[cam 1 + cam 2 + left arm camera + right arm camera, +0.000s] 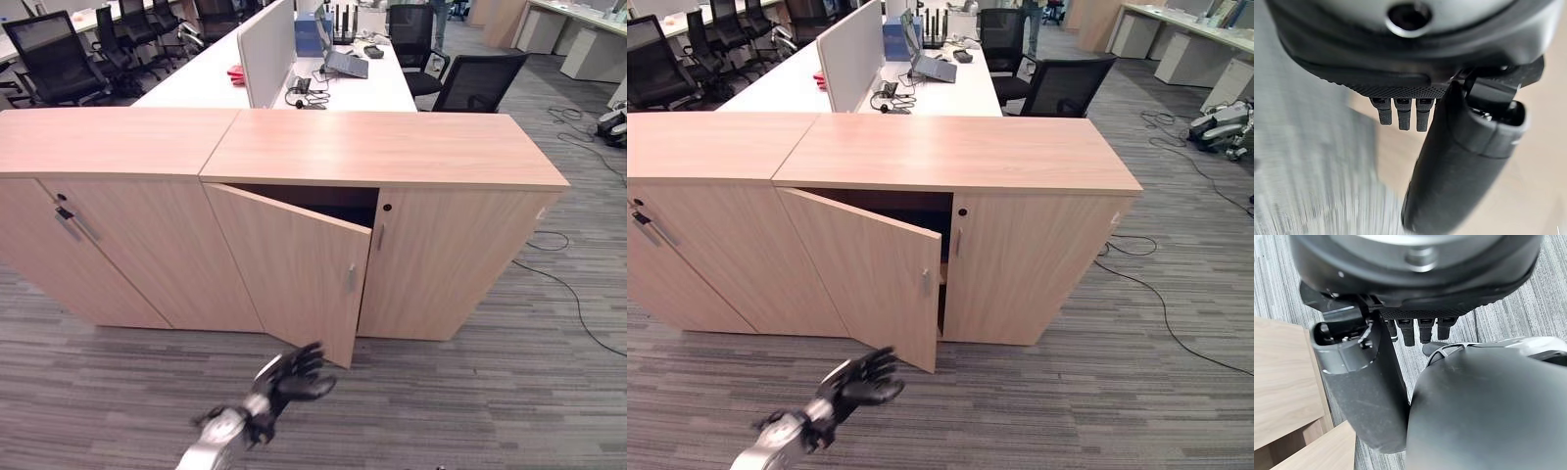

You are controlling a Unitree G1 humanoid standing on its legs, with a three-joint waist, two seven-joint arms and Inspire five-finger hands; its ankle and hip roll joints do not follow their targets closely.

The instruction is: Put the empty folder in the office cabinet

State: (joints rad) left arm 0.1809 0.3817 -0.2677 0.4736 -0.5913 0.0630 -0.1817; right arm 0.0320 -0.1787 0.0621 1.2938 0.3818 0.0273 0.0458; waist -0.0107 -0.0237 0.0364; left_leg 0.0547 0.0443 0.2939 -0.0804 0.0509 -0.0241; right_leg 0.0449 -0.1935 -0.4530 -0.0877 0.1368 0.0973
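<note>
- Facing the office cabinet [382,147], we see its light wood top running wide, with a second matching cabinet [108,142] touching its left side.
- We see the cabinet's left door [289,269] swung partly outward, its small metal handle [351,278] near the free edge, and a dark interior [333,204] behind it; the right door [446,264] is closed.
- We cannot make out any folder inside that dark gap, on the cabinet top or in either hand.
- We see our left hand [292,375] over the grey striped carpet [470,401], just below the bottom corner of the open door, not touching it; its fingers look relaxed and hold nothing.
- We see our right hand [1366,396] up close in its own wrist view, thumb extended and fingers straight, holding nothing, with carpet and pale wood panels past it.
- Behind the cabinet stands a white desk [362,90] with a divider screen [266,49], a laptop [347,63] and cables, and black office chairs [480,80] around it.
</note>
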